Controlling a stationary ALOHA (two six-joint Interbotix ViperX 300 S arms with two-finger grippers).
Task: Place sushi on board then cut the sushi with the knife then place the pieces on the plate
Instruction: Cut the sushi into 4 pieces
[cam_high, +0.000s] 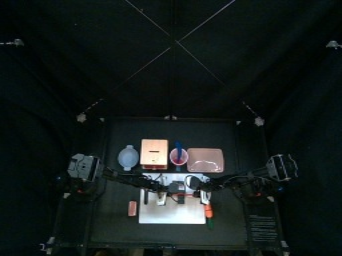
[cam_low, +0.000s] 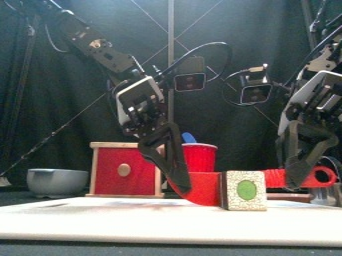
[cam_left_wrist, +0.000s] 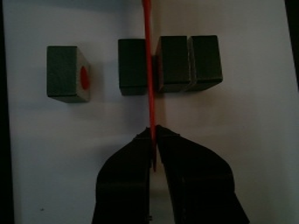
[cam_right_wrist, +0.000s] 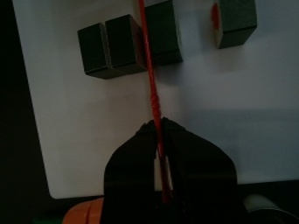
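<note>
Sushi block (cam_low: 245, 190) seen foremost on white board (cam_left_wrist: 70, 157); three more blocks (cam_left_wrist: 176, 61) lined on board, red knife (cam_left_wrist: 149, 96) held over gap between two. Left gripper (cam_left_wrist: 151, 133), right gripper (cam_right_wrist: 156, 129) both clamped on knife.

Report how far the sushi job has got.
Done: the dark green toy sushi roll lies on the white cutting board, one block split off. In hand: left pincer and right pincer grip the red toy knife, set between blocks. Left: remaining cuts, then pieces to the flat pink tray.
</note>
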